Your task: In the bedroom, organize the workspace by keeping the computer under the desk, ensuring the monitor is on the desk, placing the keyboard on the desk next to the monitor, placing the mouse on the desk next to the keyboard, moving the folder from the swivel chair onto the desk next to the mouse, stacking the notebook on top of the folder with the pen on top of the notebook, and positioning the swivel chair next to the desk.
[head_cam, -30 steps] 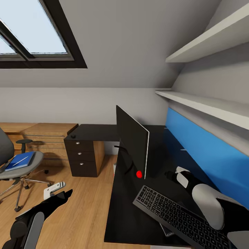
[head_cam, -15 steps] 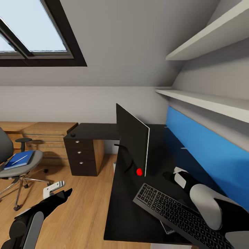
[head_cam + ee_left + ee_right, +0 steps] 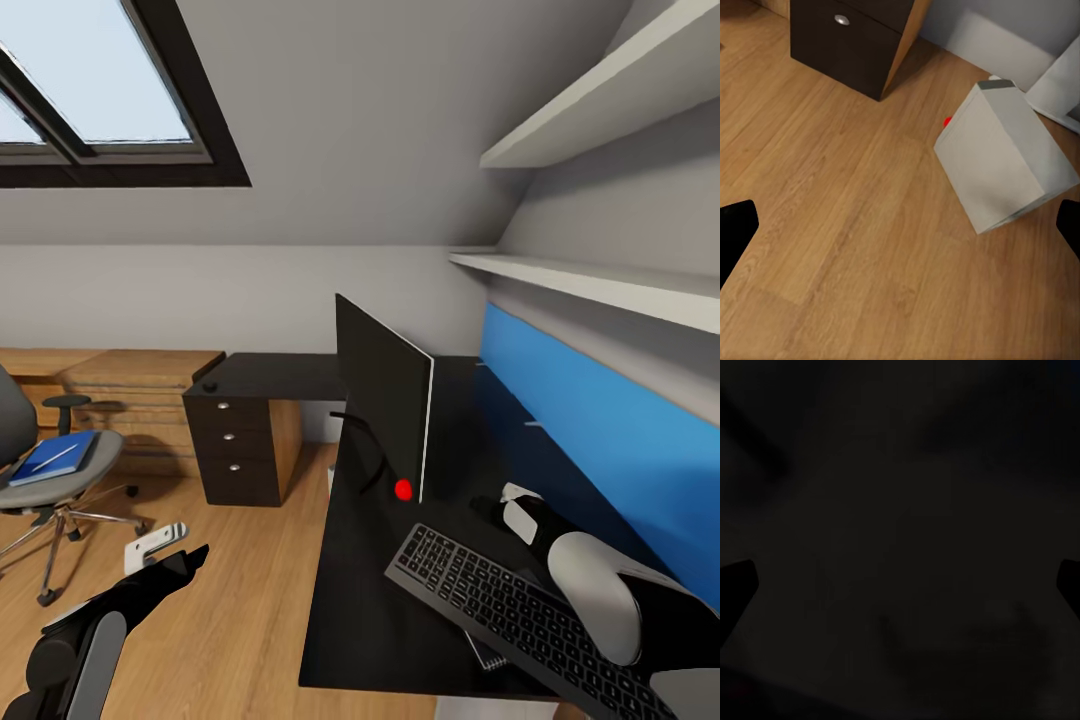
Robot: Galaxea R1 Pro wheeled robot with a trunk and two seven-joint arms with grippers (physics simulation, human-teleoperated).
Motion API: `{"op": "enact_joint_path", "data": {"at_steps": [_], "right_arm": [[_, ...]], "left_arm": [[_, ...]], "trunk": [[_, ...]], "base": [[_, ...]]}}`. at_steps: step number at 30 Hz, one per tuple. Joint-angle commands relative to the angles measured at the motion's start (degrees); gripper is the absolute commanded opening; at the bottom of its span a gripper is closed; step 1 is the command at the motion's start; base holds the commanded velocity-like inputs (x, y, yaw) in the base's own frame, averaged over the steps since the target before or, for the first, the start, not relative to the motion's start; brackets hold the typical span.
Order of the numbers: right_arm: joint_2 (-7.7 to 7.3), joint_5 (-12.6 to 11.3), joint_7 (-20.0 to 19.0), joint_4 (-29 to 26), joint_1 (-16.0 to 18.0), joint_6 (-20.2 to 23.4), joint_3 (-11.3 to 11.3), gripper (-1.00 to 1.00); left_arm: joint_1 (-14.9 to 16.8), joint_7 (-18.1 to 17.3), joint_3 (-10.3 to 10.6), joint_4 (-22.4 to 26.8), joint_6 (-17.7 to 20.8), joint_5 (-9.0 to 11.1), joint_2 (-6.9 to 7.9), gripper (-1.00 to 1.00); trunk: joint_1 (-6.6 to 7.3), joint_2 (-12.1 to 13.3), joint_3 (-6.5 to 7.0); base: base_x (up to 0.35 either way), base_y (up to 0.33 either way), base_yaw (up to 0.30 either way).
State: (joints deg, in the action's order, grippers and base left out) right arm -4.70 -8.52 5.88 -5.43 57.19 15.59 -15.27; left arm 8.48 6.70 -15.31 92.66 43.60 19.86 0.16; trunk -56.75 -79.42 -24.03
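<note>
The wide black monitor (image 3: 385,405) stands edge-on on the glossy black desk (image 3: 345,610). In front of it lies the silver-grey keyboard (image 3: 500,610), with a corner of the notebook (image 3: 487,655) poking out beneath it. My right gripper (image 3: 492,510) hovers open over the desk behind the keyboard; its wrist view is dark, fingertips (image 3: 736,585) spread. The small black mouse (image 3: 210,386) sits on the desk's far wing. The blue folder (image 3: 55,458) with the pen (image 3: 62,456) on it rests on the swivel chair (image 3: 60,490). My left gripper (image 3: 185,565) is open above the floor, facing the computer (image 3: 1001,154).
A black three-drawer unit (image 3: 240,450) stands under the desk's far wing, with a light wooden chest (image 3: 140,395) beside it. A blue wall panel (image 3: 600,450) and white shelves (image 3: 590,285) run along the desk's right side. Wooden floor (image 3: 240,600) lies between chair and desk.
The whole view has drifted slightly, so the camera has moved a little. Neither arm nor any object has visibly shifted.
</note>
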Motion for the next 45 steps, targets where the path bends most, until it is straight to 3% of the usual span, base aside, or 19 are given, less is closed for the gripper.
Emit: {"op": "enact_joint_path", "data": {"at_steps": [1,33,45], "right_arm": [[0.0,-0.59,0.27,-0.13,0.02,0.27,0.06,1.0],[-0.05,-0.37,0.19,-0.11,0.02,0.51,0.15,1.0],[-0.11,-0.36,0.13,-0.11,0.02,0.57,0.23,1.0]], "left_arm": [[0.04,0.51,0.01,0.06,0.26,0.62,0.01,1.0],[0.04,0.51,0.01,0.06,0.26,0.62,0.01,1.0],[0.04,0.51,0.01,0.06,0.26,0.62,0.01,1.0]], "trunk": [[-0.23,-0.46,-0.25],[-7.25,-13.29,-6.0],[-7.25,-13.29,-6.0]], "base": [[0.0,0.0,0.0],[0.0,0.0,0.0],[0.0,0.0,0.0]]}}
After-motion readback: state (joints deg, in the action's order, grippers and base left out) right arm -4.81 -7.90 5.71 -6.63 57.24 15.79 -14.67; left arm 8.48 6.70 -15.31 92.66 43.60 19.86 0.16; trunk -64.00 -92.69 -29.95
